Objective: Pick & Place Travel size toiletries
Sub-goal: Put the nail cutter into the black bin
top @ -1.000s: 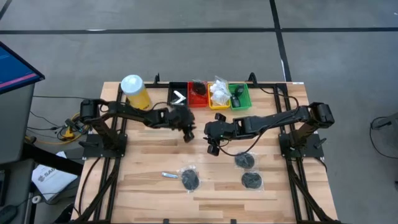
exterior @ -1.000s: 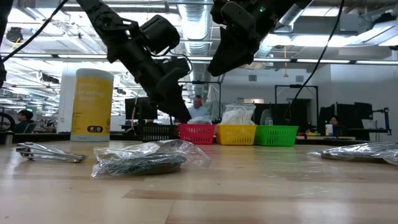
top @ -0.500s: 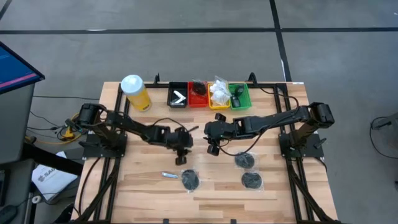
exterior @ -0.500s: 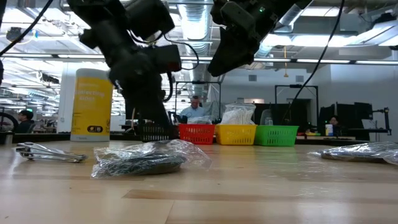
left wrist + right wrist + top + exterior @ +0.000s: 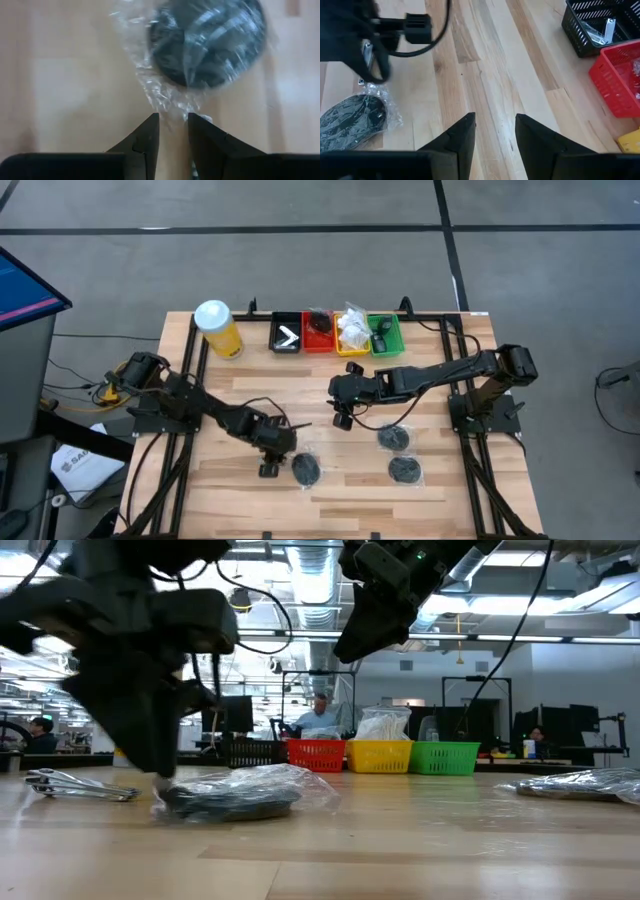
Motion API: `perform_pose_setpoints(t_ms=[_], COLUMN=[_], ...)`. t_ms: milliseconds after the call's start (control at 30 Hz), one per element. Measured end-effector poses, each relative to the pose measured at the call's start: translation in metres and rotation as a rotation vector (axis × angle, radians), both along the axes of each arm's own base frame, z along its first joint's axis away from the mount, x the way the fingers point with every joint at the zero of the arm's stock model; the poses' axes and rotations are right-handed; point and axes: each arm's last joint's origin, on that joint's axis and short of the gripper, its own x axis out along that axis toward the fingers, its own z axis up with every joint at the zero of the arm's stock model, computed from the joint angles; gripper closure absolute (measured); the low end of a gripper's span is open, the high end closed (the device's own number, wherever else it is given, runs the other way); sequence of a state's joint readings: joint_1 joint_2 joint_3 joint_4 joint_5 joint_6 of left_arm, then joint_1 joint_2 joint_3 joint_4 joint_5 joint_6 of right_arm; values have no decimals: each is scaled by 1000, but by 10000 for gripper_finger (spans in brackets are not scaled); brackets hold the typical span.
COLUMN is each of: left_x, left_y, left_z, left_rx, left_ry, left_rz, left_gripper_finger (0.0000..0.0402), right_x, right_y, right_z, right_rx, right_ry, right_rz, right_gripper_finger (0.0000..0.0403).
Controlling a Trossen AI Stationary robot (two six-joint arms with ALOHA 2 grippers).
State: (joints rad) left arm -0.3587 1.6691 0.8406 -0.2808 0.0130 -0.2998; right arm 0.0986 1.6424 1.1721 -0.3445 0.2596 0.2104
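A flat black disc in clear wrap (image 5: 305, 468) lies on the table near the front; it also shows as the disc (image 5: 207, 40) and the disc (image 5: 235, 798). My left gripper (image 5: 268, 468) points steeply down just left of it, narrowly open (image 5: 173, 127), with bare wood in the gap. A pair of silver nail clippers lies further left. Two more wrapped discs (image 5: 393, 438), (image 5: 405, 470) lie to the right. My right gripper (image 5: 342, 418) hangs open (image 5: 495, 130) above the table's middle with nothing between its fingers. My left gripper stands at the crinkled edge of the disc's wrap (image 5: 167, 102), its fingers slanting down from the table's left. That edge ends just ahead of the two fingertips. Whether they touch it I cannot tell.
Along the far edge stand a black tray (image 5: 287, 335), a red tray (image 5: 318, 332), a yellow tray (image 5: 350, 332) and a green tray (image 5: 385, 335). A yellow canister with a white lid (image 5: 218, 328) stands at the far left. Bare wood lies between the arms.
My left gripper has swung from beside the black tray toward the table's near edge, sinking a little and turning as it went. It now stands at the left side of the wrapped disc. The disc has not moved.
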Motion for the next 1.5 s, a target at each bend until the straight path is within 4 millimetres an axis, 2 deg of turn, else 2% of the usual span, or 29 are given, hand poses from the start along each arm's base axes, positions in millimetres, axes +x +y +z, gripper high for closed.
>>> perform_pose_setpoints(t_ms=[267,633,767,1000,1133,1267,1500], left_x=[-15,-22,-25,-34,-38,-42,-45], left_y=[-27,-32,-36,-42,-40,-37,-35], left_z=[-1,-3,-3,-5,-5,-8,-12], left_rx=[-30,46,53,80,106,124,147], left_ry=[48,58,70,114,159,180,190], left_rz=[-17,-15,-35,-68,-71,-74,-83], left_gripper_finger=[307,304,284,225,209,219,264], right_x=[0,0,0,0,0,0,0], right_y=[0,0,-1,-1,-1,-1,-1], right_z=[0,0,0,0,0,0,0], right_rx=[0,0,0,0,0,-1,0], right_ry=[0,-1,-1,-2,-2,-2,-2], right_rz=[-1,-2,-2,-2,-2,-2,-2], right_gripper_finger=[275,274,273,275,275,275,274])
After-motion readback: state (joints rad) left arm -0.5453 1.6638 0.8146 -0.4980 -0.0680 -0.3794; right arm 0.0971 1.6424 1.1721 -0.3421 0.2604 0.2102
